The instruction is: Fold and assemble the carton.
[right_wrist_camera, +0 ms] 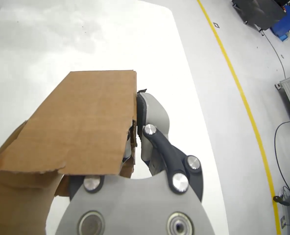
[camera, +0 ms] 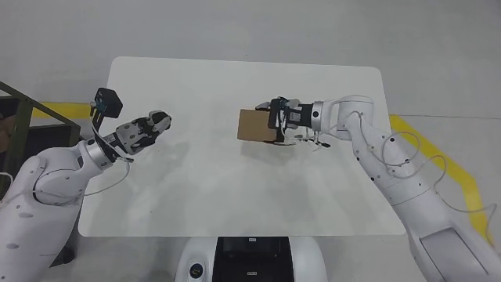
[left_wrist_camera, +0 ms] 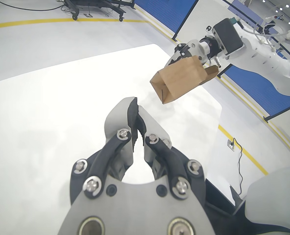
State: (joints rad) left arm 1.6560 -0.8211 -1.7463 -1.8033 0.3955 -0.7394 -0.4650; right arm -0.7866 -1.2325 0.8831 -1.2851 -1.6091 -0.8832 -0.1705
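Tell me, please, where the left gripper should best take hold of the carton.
Probably the free end of the carton, on a wall edge, coming from where the left gripper hovers: the right gripper clamps the opposite end, so the free end faces it.

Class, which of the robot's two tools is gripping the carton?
The right tool, clamped on the brown carton; the left tool is shut on nothing.

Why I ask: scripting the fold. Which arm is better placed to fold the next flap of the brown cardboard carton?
Left, probably: left gripper, shut and empty, faces the brown cardboard carton that the right gripper clamps.
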